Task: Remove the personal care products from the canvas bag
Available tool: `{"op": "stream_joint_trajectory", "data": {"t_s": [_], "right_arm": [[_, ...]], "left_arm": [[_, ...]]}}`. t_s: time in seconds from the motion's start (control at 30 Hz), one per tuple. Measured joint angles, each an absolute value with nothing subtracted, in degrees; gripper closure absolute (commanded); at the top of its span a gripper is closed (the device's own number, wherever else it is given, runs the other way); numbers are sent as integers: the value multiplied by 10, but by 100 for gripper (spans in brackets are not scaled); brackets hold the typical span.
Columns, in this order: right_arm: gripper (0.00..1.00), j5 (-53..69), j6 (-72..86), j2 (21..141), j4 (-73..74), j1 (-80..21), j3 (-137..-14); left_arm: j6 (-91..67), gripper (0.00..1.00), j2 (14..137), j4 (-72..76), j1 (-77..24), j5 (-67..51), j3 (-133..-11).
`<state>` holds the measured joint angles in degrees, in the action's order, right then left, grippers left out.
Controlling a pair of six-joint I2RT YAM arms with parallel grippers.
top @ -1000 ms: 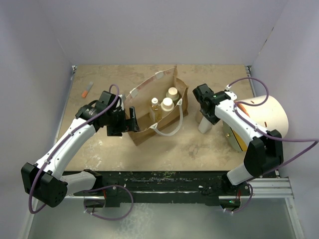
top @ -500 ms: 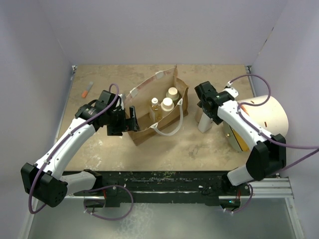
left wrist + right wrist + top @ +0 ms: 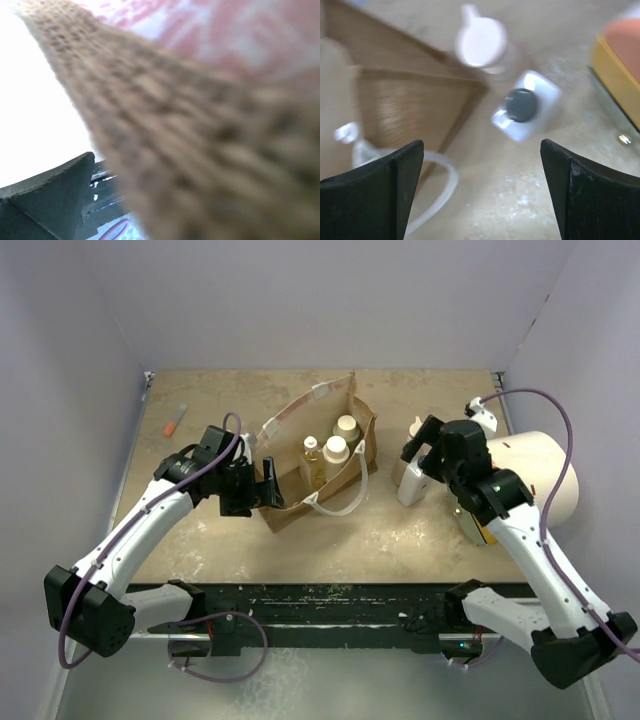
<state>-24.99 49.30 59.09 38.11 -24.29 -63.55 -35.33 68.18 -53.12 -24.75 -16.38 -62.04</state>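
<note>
The brown canvas bag point(image 3: 285, 505) stands open mid-table, and its weave point(image 3: 200, 125) fills the left wrist view. My left gripper point(image 3: 264, 483) is open at its left end wall. Three bottles point(image 3: 335, 449) stand inside it. Right of the bag, on the table, stands a clear squarish bottle with a dark cap point(image 3: 410, 486) point(image 3: 522, 107). Just behind it is a pale bottle with a white cap point(image 3: 416, 427) point(image 3: 481, 42). My right gripper point(image 3: 421, 448) point(image 3: 480, 152) hangs open above these two, with nothing between its fingers.
A big white cylinder with an orange face point(image 3: 530, 475) lies at the right, with a yellow rim to that face. A small orange-and-white tube point(image 3: 175, 420) lies far left. The bag's white rope handle point(image 3: 335, 506) point(image 3: 442, 175) loops toward the front.
My right gripper has opened off the clear squarish bottle and pulled back up and to the right; the bottle stays standing on the table. The left arm and the bag have not moved.
</note>
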Motion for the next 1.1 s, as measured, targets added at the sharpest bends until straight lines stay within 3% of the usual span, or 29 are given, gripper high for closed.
{"op": "stream_joint_trajectory", "data": {"t_s": [0.13, 0.3, 0.53, 0.63, 0.77, 1.1], "right_arm": [[0, -125, 387, 571, 289, -243, -650], [0, -27, 302, 669, 250, -299, -765], [1, -19, 208, 882, 282, -441, -961], [5, -28, 187, 954, 321, -444, -1021], [18, -47, 154, 1047, 383, -440, -1104], [24, -75, 96, 1184, 465, -439, -1181]], "left_arm": [[-354, 1, 677, -514, -247, -177, -599], [-354, 1, 675, -502, -247, -189, -592], [-354, 1, 674, -498, -246, -195, -589], [-354, 1, 672, -498, -245, -195, -589], [-354, 1, 672, -498, -245, -195, -589], [-360, 1, 670, -505, -245, -186, -589]]}}
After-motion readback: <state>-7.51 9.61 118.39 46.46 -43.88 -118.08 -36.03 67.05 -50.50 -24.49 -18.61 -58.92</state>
